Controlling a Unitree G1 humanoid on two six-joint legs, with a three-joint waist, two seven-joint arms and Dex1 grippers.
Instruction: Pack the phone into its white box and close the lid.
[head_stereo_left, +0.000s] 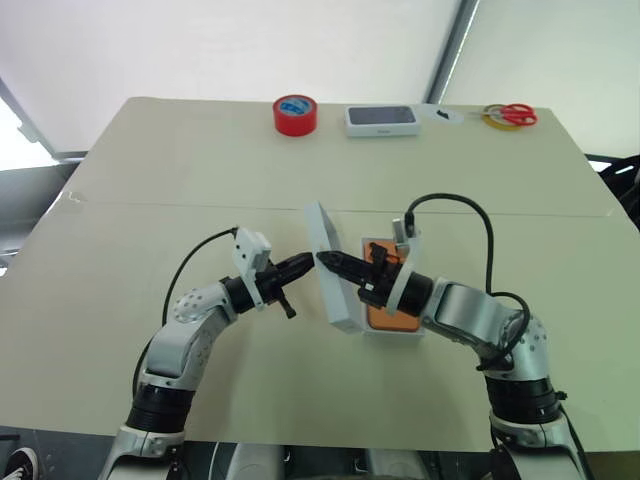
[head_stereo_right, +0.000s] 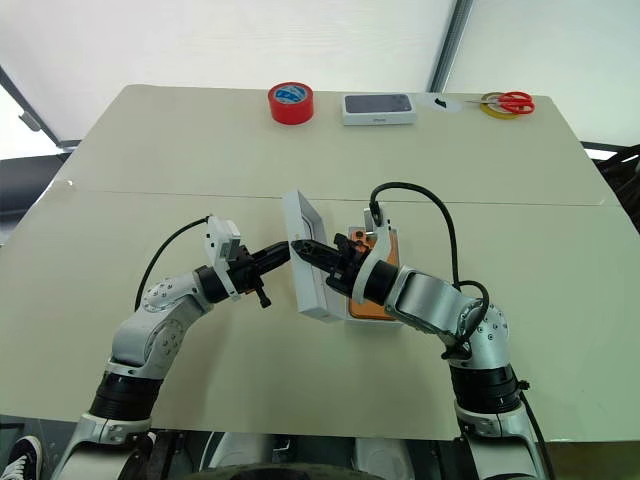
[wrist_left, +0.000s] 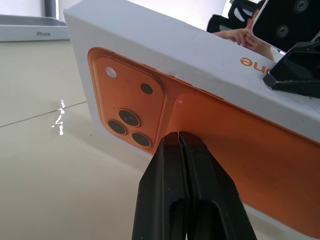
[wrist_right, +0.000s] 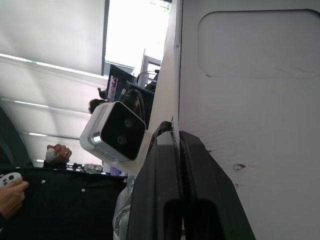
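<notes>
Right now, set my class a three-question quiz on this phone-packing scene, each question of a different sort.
1. True or false: the phone lies in the white box.
2. The lid is: A flat on the table, B tilted on edge, C closed on the box?
3. What red thing sits at the table's far edge?

Key: 1 true. 2 B, between the shut left claw and right claw. 3 The roll of tape.

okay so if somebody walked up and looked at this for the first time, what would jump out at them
The lid, tipped up on edge mid-table, with the shut left pincer pressed to its orange-printed face and the shut right pincer gripping its side wall. Right beside it, the orange phone lies in the white box. At the far edge sits a red tape roll.
</notes>
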